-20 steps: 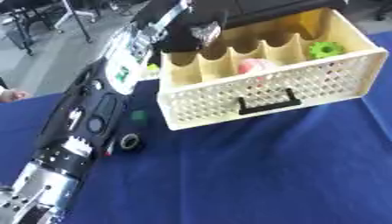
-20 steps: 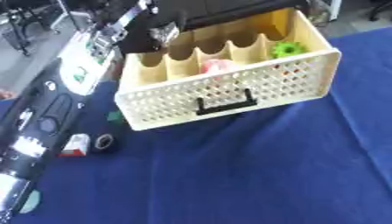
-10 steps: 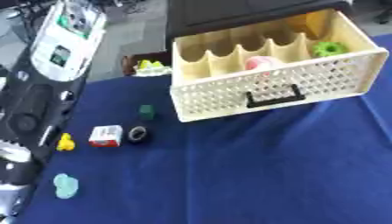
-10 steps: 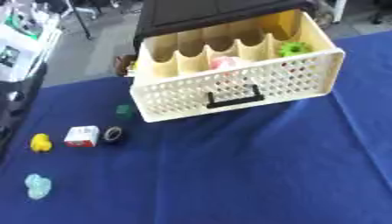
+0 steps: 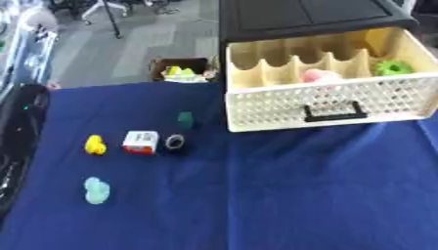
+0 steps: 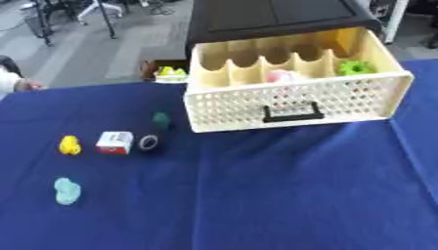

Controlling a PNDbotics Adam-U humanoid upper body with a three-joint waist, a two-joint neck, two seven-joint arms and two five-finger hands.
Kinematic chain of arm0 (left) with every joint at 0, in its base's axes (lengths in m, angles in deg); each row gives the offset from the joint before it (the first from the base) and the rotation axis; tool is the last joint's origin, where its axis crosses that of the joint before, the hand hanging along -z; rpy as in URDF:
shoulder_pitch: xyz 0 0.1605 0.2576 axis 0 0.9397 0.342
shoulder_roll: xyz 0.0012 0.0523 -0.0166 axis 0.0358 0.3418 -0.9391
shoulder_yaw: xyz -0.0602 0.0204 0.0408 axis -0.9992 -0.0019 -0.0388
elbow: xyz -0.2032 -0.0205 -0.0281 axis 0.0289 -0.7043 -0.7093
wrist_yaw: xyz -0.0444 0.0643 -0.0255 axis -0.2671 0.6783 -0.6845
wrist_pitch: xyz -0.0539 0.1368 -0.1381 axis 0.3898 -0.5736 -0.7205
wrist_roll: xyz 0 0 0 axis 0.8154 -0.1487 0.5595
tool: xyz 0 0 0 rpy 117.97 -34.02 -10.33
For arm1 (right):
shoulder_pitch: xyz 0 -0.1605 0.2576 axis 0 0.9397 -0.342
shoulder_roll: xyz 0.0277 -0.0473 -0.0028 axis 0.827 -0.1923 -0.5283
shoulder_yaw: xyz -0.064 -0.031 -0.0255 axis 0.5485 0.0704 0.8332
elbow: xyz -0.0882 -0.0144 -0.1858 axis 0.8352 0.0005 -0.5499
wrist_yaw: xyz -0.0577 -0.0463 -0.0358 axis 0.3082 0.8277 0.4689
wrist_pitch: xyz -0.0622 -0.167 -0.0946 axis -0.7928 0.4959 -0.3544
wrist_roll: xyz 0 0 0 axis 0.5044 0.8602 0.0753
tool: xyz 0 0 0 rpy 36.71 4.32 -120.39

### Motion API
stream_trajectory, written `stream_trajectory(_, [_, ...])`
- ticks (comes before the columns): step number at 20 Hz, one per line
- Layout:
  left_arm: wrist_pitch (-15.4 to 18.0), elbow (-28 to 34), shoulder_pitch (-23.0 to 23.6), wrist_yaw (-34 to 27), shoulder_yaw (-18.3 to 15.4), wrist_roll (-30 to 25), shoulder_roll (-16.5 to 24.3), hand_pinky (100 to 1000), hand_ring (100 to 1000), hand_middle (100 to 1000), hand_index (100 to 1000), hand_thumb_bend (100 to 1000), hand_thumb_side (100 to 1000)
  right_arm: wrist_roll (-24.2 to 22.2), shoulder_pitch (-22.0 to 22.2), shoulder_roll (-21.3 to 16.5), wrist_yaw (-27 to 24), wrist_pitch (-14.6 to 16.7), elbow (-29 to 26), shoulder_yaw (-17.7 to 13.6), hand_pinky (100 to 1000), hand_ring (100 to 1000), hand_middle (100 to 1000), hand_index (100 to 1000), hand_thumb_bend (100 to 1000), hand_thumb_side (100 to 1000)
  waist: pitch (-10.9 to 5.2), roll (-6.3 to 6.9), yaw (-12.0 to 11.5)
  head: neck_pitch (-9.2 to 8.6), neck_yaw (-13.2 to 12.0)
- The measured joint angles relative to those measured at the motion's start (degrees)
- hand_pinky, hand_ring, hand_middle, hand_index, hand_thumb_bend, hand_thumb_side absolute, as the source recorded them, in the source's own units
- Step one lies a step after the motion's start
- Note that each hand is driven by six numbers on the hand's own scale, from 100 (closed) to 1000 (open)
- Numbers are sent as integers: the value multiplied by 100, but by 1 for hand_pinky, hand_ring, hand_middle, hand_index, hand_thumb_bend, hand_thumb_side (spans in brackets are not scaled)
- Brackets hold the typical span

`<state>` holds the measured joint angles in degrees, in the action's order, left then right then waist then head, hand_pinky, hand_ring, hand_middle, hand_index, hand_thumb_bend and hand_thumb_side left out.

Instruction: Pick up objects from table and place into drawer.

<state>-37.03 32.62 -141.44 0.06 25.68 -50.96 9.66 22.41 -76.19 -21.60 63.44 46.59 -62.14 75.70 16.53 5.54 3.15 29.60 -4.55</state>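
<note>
Your drawer (image 6: 291, 105) sits pulled out at the far right of the blue desk (image 6: 282, 195), cream perforated front with a black handle (image 6: 294, 113), under a black cabinet top (image 6: 273, 14). In its compartments you have a pink thing (image 6: 280, 75) near the middle and a green thing (image 6: 355, 67) in the right one.

Left on the desk, well apart from the drawer: a dark green small piece (image 6: 161, 118) nearest the drawer's left corner; below it a row of three, a black ring-shaped thing (image 6: 149, 142) touching or just beside a red-and-white box (image 6: 114, 142), then a yellow thing (image 6: 70, 145) a bit further left. A pale teal lump (image 6: 66, 190) lies nearer you, alone.

Your left arm (image 5: 17, 141) shows as a dark mass along the left edge of the left eye view; its silvery hand above is blurred, so you can't tell finger state. Right hand isn't in either view.

A small box with yellow-green contents (image 6: 169, 73) sits on the floor behind the desk.
</note>
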Motion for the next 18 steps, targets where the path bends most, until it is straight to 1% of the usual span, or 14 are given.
stream_trajectory(3, [-236,544,696,-180,-211,60,-8,542,663,611,877,108,869,-250,-98,-180,184,91,0,87,682,539,496,781,100,1000,-36,-110,-28,14,24])
stream_trajectory(7, [-343,762,1486,-57,-462,-167,-111,537,659,606,873,113,903,-552,-220,-508,416,205,0,226,674,577,541,783,100,1000,-63,-225,-53,54,65])
stream_trajectory(8, [-343,776,1636,4,-511,-258,-140,538,658,606,873,114,904,-628,-249,-598,467,234,0,266,674,583,545,783,100,1000,-64,-255,-61,56,72])
stream_trajectory(9, [-324,780,1770,56,-555,-353,-171,538,660,606,871,112,904,-708,-280,-688,519,263,0,308,676,607,566,782,100,1000,-65,-284,-71,57,83])
stream_trajectory(12, [-180,781,2101,195,-659,-608,-226,540,666,609,866,104,907,-1049,-349,-994,666,361,0,467,681,642,597,789,100,1000,-74,-353,-83,60,117])
stream_trajectory(16, [-22,781,2478,366,-737,-903,-315,533,657,602,862,104,932,-1756,-479,-1450,778,552,0,699,684,670,614,804,100,1000,-105,-430,-88,61,143])
stream_trajectory(18, [-32,781,2652,429,-758,-1052,-380,531,656,599,864,113,952,-2189,-539,-1691,773,658,0,825,686,671,621,808,100,1000,-110,-460,-75,61,144])
